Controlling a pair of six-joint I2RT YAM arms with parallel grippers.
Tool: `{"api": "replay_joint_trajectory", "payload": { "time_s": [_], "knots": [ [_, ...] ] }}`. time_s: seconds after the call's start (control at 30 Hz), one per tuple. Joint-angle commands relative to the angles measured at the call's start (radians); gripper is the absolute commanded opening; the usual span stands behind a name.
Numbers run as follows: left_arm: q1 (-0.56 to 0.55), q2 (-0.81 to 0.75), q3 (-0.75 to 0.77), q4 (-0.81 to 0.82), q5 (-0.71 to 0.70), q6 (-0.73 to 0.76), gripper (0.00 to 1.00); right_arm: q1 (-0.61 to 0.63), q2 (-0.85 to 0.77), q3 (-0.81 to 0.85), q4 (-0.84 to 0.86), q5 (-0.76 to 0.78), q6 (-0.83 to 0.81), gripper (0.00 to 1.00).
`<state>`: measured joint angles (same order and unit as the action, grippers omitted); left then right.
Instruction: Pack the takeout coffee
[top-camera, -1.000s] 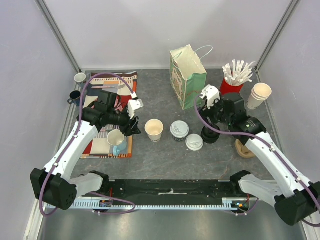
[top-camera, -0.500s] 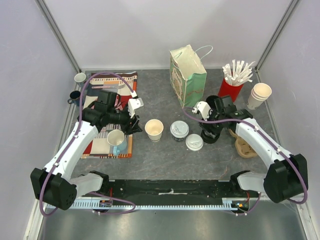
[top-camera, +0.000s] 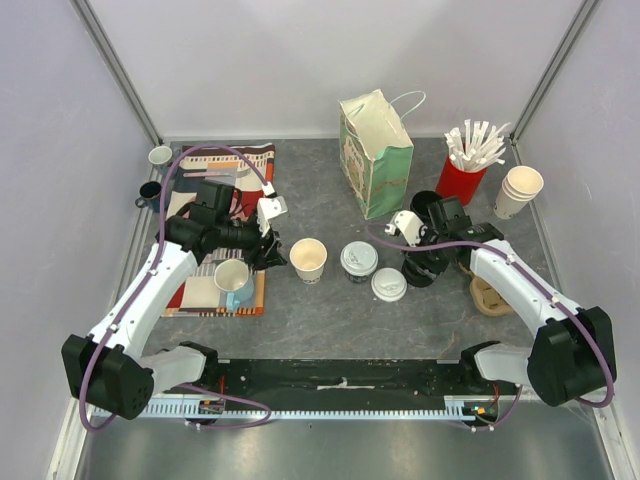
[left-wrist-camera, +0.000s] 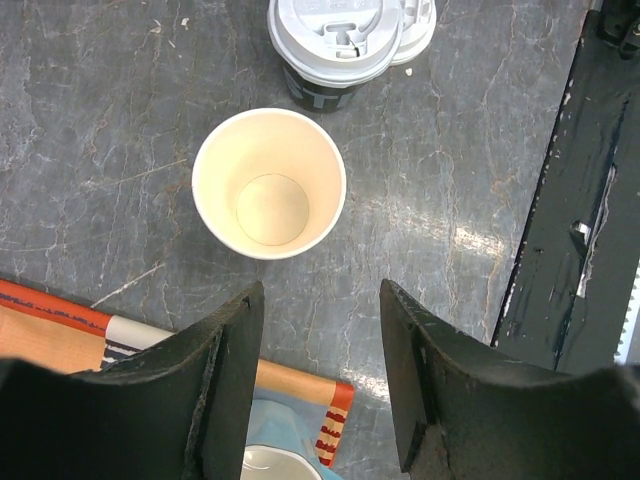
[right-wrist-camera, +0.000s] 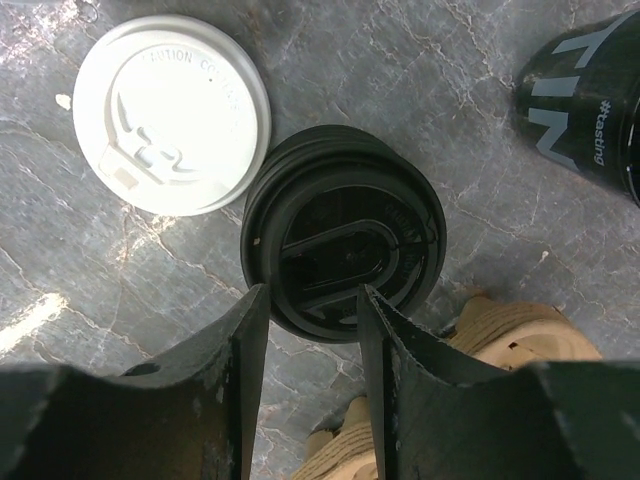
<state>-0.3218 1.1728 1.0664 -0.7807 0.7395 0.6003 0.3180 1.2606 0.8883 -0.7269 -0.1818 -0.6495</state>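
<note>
**Status:** packing has not begun, as far as can be seen. The takeout coffee (top-camera: 358, 258), a cup under a white sip lid, stands on the table (top-camera: 320, 320) between the open paper cup (top-camera: 308, 260) and a loose white lid (top-camera: 389, 284). It is well apart from the paper bag (top-camera: 375, 150), which stands upright at the back. The inside of the bag is only partly visible.

**Left gripper** (left-wrist-camera: 320, 300): the fingers are roughly half apart with nothing between them, positioned just short of the open paper cup.

**Right gripper** (right-wrist-camera: 308, 295): the fingers are parted by a narrower gap and straddle the near rim of the black lid (right-wrist-camera: 343, 230). Whether they touch it cannot be told, and nothing is seen lifted.

**Remaining:** grasp the lidded cup, carry it to the bag and lower it in upright. Neither gripper is at that cup.
</note>
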Motion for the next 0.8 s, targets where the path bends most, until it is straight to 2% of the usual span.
{"api": "replay_joint_trajectory", "payload": {
  "time_s": [0.0,0.47,0.77],
  "knots": [
    [0.004,0.008,0.004,0.018,0.049,0.038,0.57,0.012,-0.007,0.006,0.034,-0.007,-0.002,0.48],
    [0.004,0.01,0.007,-0.029,0.058,0.085,0.57,0.043,0.049,0.015,0.024,0.031,-0.009,0.45],
    [0.004,0.014,0.01,-0.037,0.067,0.098,0.57,0.055,0.028,0.011,0.021,0.018,-0.018,0.32]
  ]
}}
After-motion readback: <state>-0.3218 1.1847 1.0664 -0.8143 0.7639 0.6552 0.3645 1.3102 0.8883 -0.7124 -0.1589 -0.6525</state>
